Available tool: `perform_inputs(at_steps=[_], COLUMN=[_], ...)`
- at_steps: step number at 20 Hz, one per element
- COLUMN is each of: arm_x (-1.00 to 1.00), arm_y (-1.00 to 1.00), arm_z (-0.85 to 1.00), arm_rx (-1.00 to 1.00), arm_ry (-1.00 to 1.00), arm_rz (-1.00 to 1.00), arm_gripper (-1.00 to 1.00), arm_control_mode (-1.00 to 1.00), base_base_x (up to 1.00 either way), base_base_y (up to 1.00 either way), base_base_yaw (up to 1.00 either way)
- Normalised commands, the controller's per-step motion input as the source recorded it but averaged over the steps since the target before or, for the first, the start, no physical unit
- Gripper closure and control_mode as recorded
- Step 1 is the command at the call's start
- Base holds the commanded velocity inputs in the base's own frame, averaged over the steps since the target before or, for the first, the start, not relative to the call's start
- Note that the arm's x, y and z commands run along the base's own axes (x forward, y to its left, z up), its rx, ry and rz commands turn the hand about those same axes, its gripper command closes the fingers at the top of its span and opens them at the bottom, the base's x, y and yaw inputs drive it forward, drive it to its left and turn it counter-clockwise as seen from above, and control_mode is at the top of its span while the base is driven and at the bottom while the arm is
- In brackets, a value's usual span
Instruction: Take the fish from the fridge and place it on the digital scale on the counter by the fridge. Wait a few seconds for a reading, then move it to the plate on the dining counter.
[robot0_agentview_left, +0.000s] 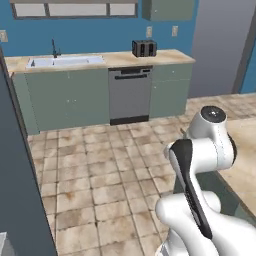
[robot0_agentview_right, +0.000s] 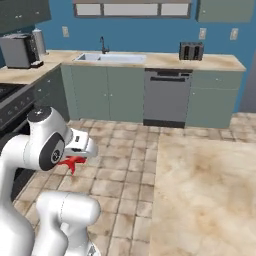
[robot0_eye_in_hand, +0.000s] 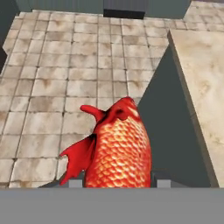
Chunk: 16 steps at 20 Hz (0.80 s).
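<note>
Claw (robot0_eye_in_hand: 116, 181) is observed clamped on the fish (robot0_eye_in_hand: 119, 146), held above the tiled floor (robot0_eye_in_hand: 57, 78) beside the dining bench (robot0_eye_in_hand: 203, 78).

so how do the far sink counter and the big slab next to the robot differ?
The far counter runs along the blue wall and carries a sink and a toaster; the dining counter stands free in the room, close beside the arm. The far counter's front shows cabinet doors and a dishwasher; the dining counter shows a plain dark side. Both have beige marbled tops.
</note>
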Motion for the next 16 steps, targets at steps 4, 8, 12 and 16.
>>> perform_inputs(at_steps=[4, 8, 12, 16], arm_x=[0.00, 0.00, 0.00, 0.00], arm_y=[0.00, 0.00, 0.00, 0.00], arm_z=[0.00, 0.00, 0.00, 0.00], arm_rx=[0.00, 0.00, 0.00, 0.00], arm_ry=[0.00, 0.00, 0.00, 0.00], arm_rz=[0.00, 0.00, 0.00, 0.00], arm_gripper=[1.00, 1.00, 1.00, 1.00], arm_control_mode=[1.00, 1.00, 1.00, 1.00], base_base_x=[0.97, 1.00, 0.96, 0.62], base_base_y=[-0.15, -0.05, 0.00, 0.08], base_base_yaw=[0.30, 0.27, 0.35, 0.57])
